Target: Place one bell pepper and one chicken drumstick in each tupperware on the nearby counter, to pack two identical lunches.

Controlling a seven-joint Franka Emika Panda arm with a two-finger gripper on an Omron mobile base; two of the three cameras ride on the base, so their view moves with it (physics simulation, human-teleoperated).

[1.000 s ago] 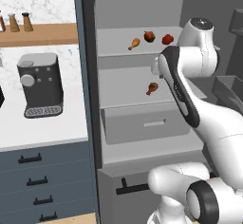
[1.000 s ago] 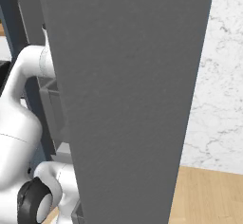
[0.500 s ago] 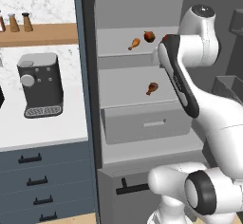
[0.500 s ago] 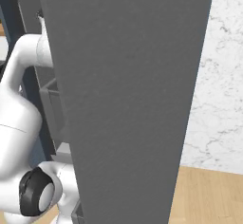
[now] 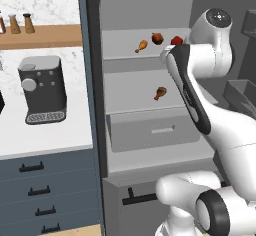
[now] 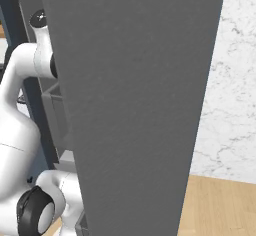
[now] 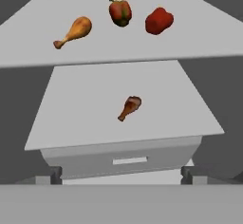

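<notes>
Since a second ago the arm has swung up and back: its elbow now sits higher by the upper shelf and the forearm slants down across the fridge opening; food has not moved. The tool (image 7: 121, 182) hangs released, jaws spread wide, nothing between the dark fingertips (image 7: 56, 172), facing the open fridge from outside and well apart from all the food.

Upper shelf (image 7: 209, 33), flat matte grey slab: pale golden chicken drumstick (image 7: 74, 31) near its left part, bone end pointing to the shelf's front-left; red-green bell pepper (image 7: 120, 12), glossy and lumpy, near the back middle; plain red bell pepper (image 7: 158, 21) just beside it toward the right.

Lower shelf (image 7: 71, 109), same smooth grey: a darker brown drumstick (image 7: 130, 107) lies alone about mid-shelf, tilted, bone toward the front edge. It is the item most in line with the tool, straight ahead and above the fingertips.

Below it, a boxy grey drawer (image 7: 129, 160) with a slim pale handle.

Left base view: white desk (image 5: 45, 140) over dark blue-grey drawers with black handles, carrying a boxy dark-grey coffee machine (image 5: 42, 89) near its back edge. Wooden wall shelf (image 5: 40, 35) above with small bottles. Right base view: smooth grey fridge door (image 6: 135, 105).
</notes>
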